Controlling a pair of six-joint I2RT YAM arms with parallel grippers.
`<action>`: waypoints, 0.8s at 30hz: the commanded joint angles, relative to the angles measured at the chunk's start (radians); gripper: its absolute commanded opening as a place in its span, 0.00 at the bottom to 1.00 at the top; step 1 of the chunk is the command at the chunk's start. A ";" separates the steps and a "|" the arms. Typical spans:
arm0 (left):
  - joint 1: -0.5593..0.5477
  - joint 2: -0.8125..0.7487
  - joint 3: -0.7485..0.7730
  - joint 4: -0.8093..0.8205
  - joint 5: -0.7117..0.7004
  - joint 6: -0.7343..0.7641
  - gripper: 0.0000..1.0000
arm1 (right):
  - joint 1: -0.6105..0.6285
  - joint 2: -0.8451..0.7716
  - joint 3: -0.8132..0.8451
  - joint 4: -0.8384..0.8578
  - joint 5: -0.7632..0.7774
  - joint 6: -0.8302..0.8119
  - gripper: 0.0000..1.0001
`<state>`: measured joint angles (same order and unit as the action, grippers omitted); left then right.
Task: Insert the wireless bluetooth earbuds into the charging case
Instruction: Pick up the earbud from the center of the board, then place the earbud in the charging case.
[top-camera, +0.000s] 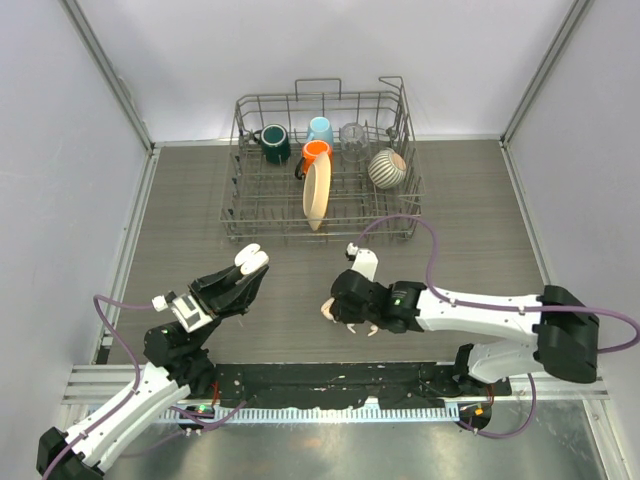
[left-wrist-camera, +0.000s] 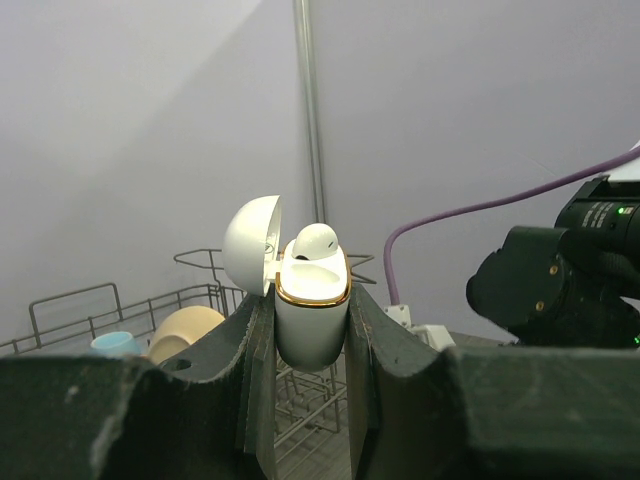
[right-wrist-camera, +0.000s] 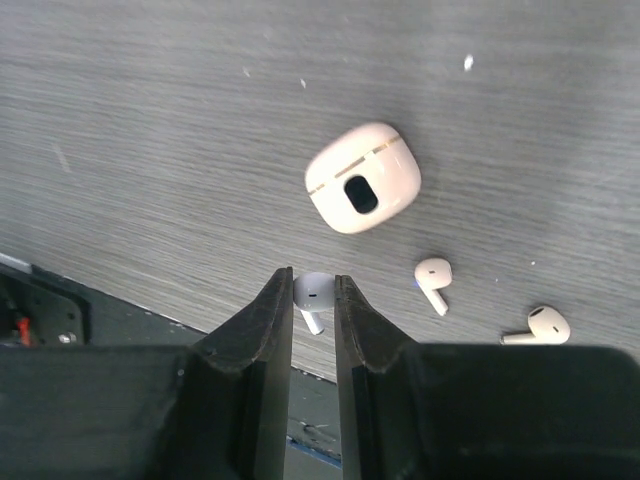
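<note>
A bud (right-wrist-camera: 314, 292) is pinched by its head between the narrow-set fingers of the right hand (right-wrist-camera: 313, 288), with its stem pointing down at the surface (right-wrist-camera: 150, 150). I cannot tell whether it is lifted clear. Gripping the head leaves the stem free, and the stem is the end that has to go into a socket. The case (left-wrist-camera: 312, 335) that should take it is well apart from it. The left hand (left-wrist-camera: 311, 300) clamps the case by its flanks and holds it upright in the air, with the lid (left-wrist-camera: 250, 245) swung back. The mouth therefore faces up, open to an approach from above. A seated bud (left-wrist-camera: 316, 242) fills one socket, its head proud of the gold rim, so probably one socket remains. Ahead of the right hand, a shut case (right-wrist-camera: 362, 178) lies on the surface, with a loose bud (right-wrist-camera: 434, 275) and a farther bud (right-wrist-camera: 545, 323) near it. These look like spares waiting their turn. A rack (top-camera: 240, 130) stands at the far side.
</note>
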<state>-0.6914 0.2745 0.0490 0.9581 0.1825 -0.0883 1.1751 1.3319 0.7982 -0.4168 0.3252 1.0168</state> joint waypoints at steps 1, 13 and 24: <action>0.003 0.009 -0.074 0.021 -0.018 0.012 0.00 | 0.004 -0.103 -0.010 0.079 0.124 -0.027 0.01; 0.003 0.066 -0.069 0.056 -0.023 0.015 0.00 | 0.004 -0.321 -0.089 0.369 0.317 -0.176 0.01; 0.003 0.129 -0.057 0.094 -0.021 0.015 0.00 | 0.006 -0.393 -0.137 0.895 0.246 -0.515 0.01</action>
<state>-0.6914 0.3859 0.0490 0.9829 0.1753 -0.0883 1.1763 0.9497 0.6567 0.2073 0.5850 0.6704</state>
